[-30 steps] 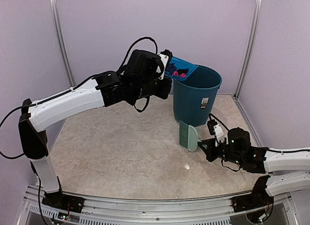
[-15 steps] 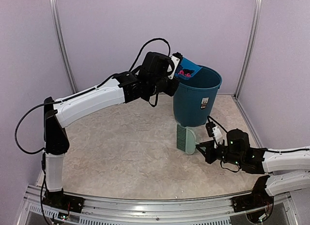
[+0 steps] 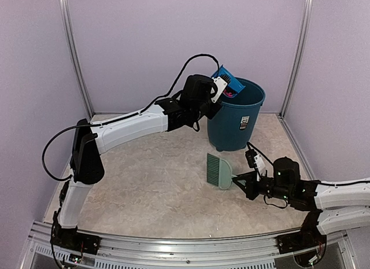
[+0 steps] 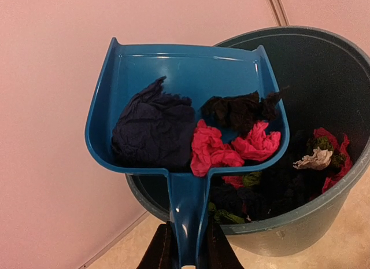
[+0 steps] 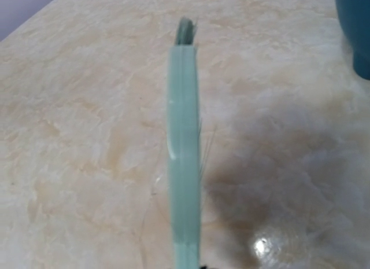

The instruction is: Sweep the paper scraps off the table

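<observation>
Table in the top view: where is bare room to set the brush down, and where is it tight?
Bare: the wide stretch of table between the left wall, the near rail and the brush. Also the strip right of the bin. Tight: between bin and brush, by the right gripper.

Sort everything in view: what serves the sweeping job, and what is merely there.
Job: paper scraps in the blue dustpan, held by the left gripper at the bin; green brush in the right gripper; table.
Merely there: lilac walls, metal rail.
</observation>
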{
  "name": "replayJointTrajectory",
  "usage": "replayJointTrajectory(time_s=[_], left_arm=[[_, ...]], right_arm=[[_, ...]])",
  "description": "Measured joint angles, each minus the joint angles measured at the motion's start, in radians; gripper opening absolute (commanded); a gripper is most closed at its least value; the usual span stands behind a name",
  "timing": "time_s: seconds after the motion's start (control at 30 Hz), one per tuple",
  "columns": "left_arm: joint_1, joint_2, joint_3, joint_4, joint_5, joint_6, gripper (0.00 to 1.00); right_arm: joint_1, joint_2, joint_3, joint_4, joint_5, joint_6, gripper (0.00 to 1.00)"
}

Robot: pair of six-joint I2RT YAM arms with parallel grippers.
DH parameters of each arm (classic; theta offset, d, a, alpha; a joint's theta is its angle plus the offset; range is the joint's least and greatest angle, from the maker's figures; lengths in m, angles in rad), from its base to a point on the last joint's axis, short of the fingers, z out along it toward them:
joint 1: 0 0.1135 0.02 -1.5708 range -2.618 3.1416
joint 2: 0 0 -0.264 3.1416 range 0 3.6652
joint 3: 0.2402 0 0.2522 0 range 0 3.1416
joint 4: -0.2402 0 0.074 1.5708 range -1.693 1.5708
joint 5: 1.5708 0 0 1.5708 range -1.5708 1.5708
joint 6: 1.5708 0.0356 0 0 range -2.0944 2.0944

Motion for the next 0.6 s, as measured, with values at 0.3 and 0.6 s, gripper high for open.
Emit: replayJointTrajectory(time_s=[0.3,0.6], left_arm=[[0.0,0.026,-0.003,0.154,-0.059,0.217,0.0],[-0.002,0.026,-0.049,0.316,-0.108,0.453,0.0]], right_arm=[[0.003,-0.065,-0.022,0.0,-0.022,-0.011,0.0],[0.005,-0.066,-0.029,0.0,-0.036,-0.02,0.0]])
